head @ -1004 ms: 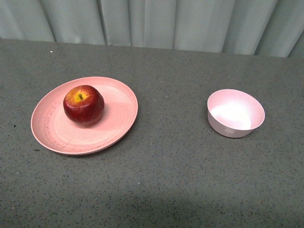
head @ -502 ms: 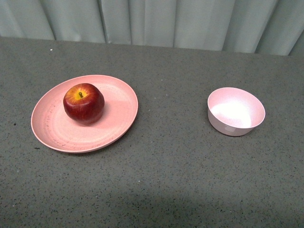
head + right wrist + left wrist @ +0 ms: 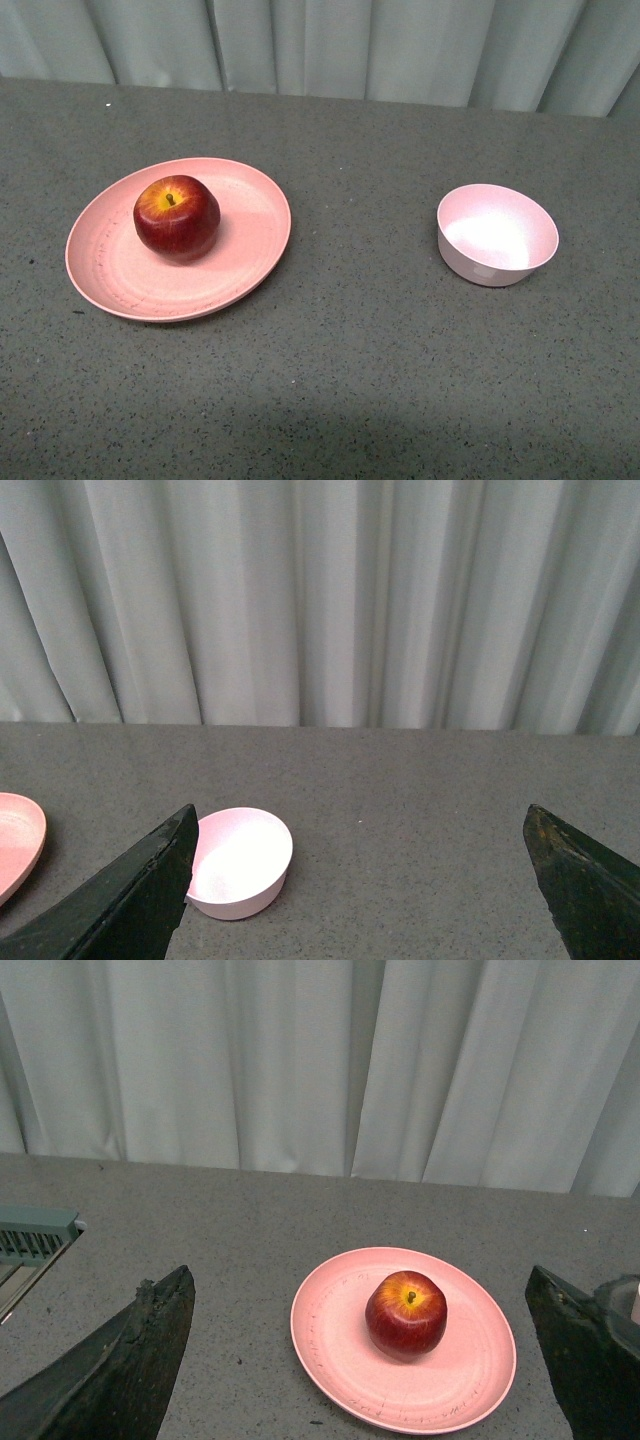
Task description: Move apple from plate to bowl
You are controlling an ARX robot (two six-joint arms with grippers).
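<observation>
The apple point(image 3: 177, 218) sits stem-up on the plate point(image 3: 110, 275), well apart from the bowl point(image 3: 497, 235); it looks firm and slick, best gripped across its widest girth, while the left hand point(image 3: 360, 1290) and right hand point(image 3: 358, 820) gape wide, empty.

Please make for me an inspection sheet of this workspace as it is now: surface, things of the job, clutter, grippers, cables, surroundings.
Surface: grey speckled table, flat, with a few tiny specks.
Job's things: apple sits stem up on the plate; bowl is empty and stands apart from the plate, towards the robot's right.
Clutter: grey-green ribbed object at the edge of the left wrist view; what it is cannot be told.
Grippers: left gripper open, holding nothing; right gripper open, holding nothing; neither shows in the front view.
Cables: nothing seen.
Surroundings: pale pleated curtain behind the table.
</observation>
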